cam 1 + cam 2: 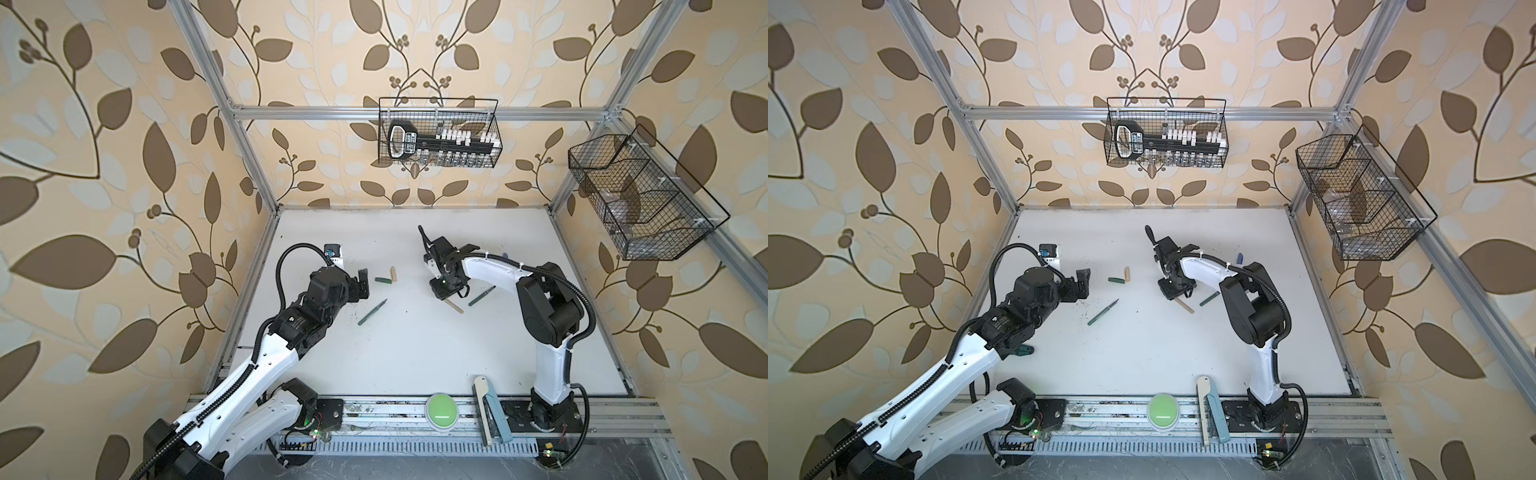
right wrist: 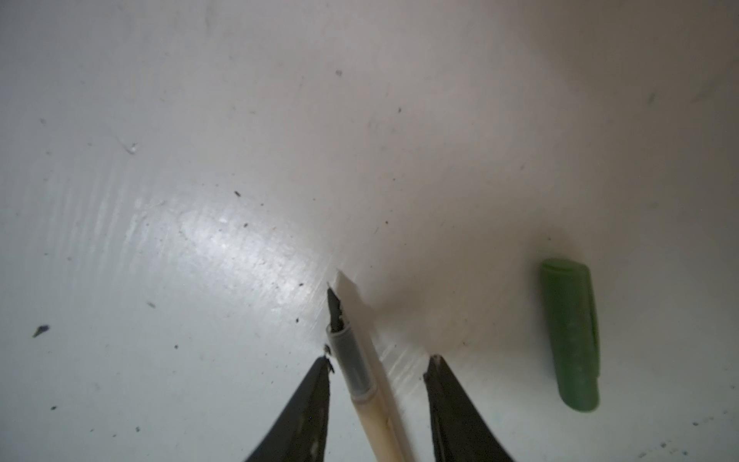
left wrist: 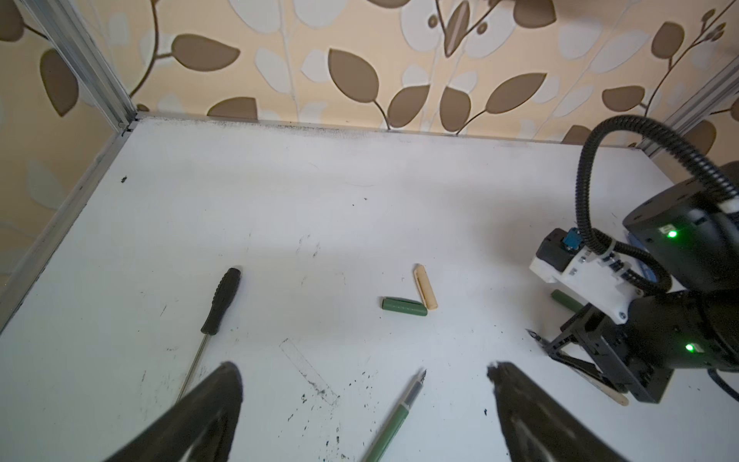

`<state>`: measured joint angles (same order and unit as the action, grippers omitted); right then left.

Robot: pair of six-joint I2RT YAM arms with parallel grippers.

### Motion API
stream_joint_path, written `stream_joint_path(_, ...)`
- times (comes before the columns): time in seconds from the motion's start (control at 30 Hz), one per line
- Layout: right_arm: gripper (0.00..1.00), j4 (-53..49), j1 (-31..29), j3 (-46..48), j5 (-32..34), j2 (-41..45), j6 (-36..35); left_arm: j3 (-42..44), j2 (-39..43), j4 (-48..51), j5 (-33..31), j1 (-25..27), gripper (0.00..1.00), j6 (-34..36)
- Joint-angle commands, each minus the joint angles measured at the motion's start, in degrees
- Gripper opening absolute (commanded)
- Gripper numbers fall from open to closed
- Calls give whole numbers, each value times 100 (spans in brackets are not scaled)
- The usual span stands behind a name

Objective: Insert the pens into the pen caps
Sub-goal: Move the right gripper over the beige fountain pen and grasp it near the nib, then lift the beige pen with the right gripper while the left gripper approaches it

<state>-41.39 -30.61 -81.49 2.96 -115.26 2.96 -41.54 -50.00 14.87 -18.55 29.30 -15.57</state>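
Note:
A beige pen lies on the white table, nib pointing away from the wrist. My right gripper straddles it low over the table, jaws apart, one finger almost touching the barrel and a gap on the other side. A dark green pen cap lies beside it. My left gripper hovers wide open over a dark green pen, also seen in a top view. Further back, a green cap and a beige cap lie touching. A blue piece peeks out behind the right arm.
A black-handled screwdriver lies by the left gripper. A green button and flat tools sit on the front rail. Two wire baskets hang on the walls. Dark specks dot the table.

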Motion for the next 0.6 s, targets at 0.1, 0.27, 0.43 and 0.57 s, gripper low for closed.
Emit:
stream_joint_path(0.1, 37, -129, -92, -292, -25, -315, -31, 58, 39, -91, -105, 32, 99, -126)
stream_joint_path(0.27, 35, -213, -99, -414, 140, -483, -116, 91, 99, -75, -113, 28, 99, -129)
stream_joint_path(0.43, 32, -376, -52, -558, 265, -689, -147, 111, 55, -90, -101, 32, 99, -187)
stream_joint_path(0.57, 25, -449, -33, -527, 401, -722, -143, 135, 48, -132, 31, 29, 99, -172)
